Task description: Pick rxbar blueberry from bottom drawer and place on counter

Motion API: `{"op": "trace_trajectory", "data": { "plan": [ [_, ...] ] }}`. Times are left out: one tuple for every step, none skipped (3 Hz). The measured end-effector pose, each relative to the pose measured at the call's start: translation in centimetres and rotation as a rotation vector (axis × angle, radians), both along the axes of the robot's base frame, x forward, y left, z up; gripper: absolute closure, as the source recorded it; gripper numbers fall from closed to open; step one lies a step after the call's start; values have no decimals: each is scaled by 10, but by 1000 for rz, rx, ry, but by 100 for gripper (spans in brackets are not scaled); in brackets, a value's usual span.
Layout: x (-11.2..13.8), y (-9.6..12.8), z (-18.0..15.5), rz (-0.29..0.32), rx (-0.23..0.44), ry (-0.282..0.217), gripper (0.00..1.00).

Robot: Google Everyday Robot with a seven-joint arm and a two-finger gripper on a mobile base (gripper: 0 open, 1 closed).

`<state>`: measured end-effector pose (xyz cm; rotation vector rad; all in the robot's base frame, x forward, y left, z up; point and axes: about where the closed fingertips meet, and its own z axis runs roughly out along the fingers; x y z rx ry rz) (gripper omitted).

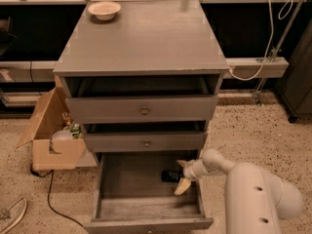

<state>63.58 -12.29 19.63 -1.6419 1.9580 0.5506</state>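
Note:
The rxbar blueberry (170,176), a small dark flat bar, lies on the floor of the open bottom drawer (131,191), near its right side. My gripper (183,175) is inside the drawer just right of the bar. It is open, with one cream finger above and one below the bar's right end, and holds nothing. My white arm (253,194) reaches in from the lower right. The grey counter (141,38) is the cabinet's top.
A cream bowl (104,9) stands at the counter's back left. The two knobbed upper drawers (144,110) are slightly open above the bottom drawer. An open cardboard box (53,143) with items, a cable and a shoe (12,216) are on the floor at left.

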Motion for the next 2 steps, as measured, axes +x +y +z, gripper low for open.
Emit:
{"op": "trace_trajectory", "data": {
  "plan": [
    [11,4,-36,-5,-37,57,0],
    [14,9,-67,-12,-94,105,0]
  ]
}}
